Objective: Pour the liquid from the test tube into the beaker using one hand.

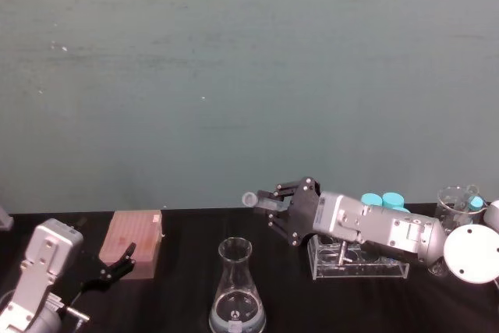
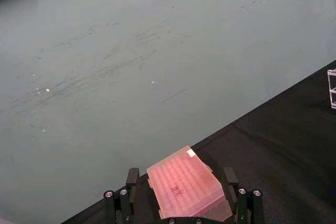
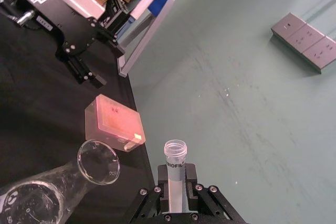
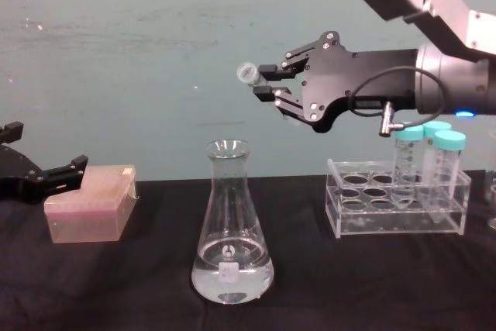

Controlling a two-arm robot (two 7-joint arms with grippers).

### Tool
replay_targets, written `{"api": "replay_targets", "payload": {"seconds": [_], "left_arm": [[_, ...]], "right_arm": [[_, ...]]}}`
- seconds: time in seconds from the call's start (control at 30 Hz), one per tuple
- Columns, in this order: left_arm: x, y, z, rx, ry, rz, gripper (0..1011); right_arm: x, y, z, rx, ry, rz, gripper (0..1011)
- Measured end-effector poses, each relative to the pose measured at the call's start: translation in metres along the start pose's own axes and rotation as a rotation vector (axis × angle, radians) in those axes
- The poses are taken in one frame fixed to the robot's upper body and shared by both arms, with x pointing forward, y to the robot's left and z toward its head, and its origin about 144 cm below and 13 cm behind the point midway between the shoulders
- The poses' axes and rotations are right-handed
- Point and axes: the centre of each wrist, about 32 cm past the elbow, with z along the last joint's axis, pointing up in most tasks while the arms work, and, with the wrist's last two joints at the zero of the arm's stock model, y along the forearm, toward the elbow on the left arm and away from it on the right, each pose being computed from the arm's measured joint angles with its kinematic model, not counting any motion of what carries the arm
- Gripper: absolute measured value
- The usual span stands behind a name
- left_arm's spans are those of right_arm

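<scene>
Pink box (image 4: 85, 208); teal tube caps (image 4: 450, 139); black tabletop (image 4: 349, 284); clear beaker (image 4: 231, 226).

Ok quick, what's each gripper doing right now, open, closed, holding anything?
Left gripper: open, holding nothing.
Right gripper: closed on the test tube.

Rear: matt teal-green painted wall (image 1: 234, 52), scuffed. Below: flat black tabletop (image 4: 372, 284), abutting wall. Fixture: grey rectangular three-section wall plate (image 3: 304, 39), mounted on wall. Light: even, diffuse.
</scene>
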Motion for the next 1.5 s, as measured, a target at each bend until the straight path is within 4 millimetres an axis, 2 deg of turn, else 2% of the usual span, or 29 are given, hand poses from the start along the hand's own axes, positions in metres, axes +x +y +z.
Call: {"api": "replay_targets", "payload": {"seconds": [0.47,1.5], "left_arm": [[0.0,0.0,0.0,0.0,0.0,0.0,1000],[0.0,0.0,0.0,0.0,0.0,0.0,1000]], "right_arm": [[0.0,0.0,0.005,-0.008,-0.12,0.028,189],[-0.001,0.0,0.01,-0.018,-0.245,0.065,189]]}}
